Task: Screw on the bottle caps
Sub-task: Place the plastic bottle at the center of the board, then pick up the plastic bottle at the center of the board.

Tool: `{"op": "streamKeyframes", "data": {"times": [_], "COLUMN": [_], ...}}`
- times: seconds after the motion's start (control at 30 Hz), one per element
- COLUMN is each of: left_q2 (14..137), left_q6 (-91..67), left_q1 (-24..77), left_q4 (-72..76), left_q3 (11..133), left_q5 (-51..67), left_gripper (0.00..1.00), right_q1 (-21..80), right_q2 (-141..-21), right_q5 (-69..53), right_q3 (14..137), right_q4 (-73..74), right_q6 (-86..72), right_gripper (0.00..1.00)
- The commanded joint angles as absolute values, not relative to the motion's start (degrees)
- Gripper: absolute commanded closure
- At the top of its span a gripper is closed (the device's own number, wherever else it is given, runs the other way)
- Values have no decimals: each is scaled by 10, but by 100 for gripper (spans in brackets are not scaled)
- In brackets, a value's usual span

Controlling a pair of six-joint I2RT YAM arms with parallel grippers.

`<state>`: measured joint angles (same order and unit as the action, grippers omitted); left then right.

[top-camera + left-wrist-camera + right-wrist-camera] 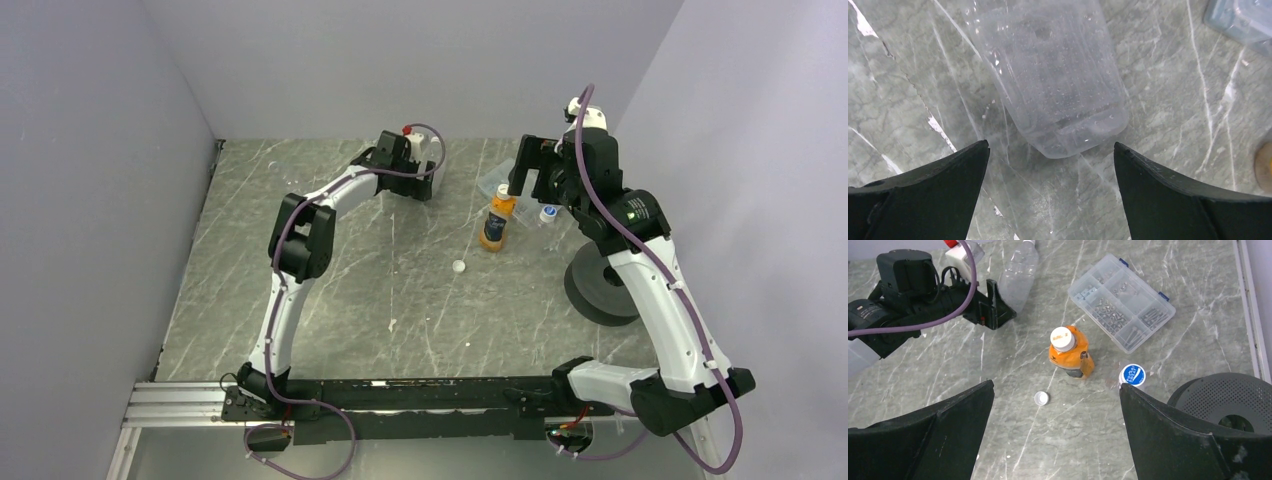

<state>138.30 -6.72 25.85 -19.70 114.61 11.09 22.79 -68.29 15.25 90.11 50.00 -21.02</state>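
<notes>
Left gripper (pixel 1050 145) is hanging with its fingers (pixel 938 185) spread wide, gripping nothing. The clear bottle (pixel 1058 85) is lying on its side on the table (pixel 1168 100), its end pointing into the gap between the fingertips, with neither finger touching it. It is sitting well off to the far left of the orange bottle (pixel 1068 357).

Right gripper (pixel 1056 385) is hovering above the orange bottle, fingers (pixel 1178 435) wide apart and empty. The orange bottle is standing upright with a white cap (pixel 1063 338) sitting on its neck.

A loose white cap (pixel 1041 398) is lying on the table just near-left of the orange bottle. A blue-topped cap (pixel 1132 375) is sitting just to its right, on something clear that I cannot make out.

The clear box (pixel 1120 302) is lying behind the orange bottle to the right, and the black disc (pixel 1228 400) farther right.
</notes>
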Motion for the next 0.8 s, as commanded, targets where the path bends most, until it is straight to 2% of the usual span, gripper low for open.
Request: {"op": "streamKeyframes", "data": {"times": [0.0,0.37,0.77], "left_q2": [1341,1369,1499], "left_q6": [-99,-126,-112], "left_q1": [258,258,258], "left_q4": [-156,-126,-223], "left_q3": [1163,1178,1360], "left_q5": [121,137,90], "left_gripper": [1,0,1], "right_q1": [226,226,226], "right_q2": [-685,-679,-683], "right_q5": [134,128,124], "right_q3": [912,905,892], "right_q4": [495,496,490], "right_q6": [-214,-213,-209], "right_gripper": [0,0,0]}}
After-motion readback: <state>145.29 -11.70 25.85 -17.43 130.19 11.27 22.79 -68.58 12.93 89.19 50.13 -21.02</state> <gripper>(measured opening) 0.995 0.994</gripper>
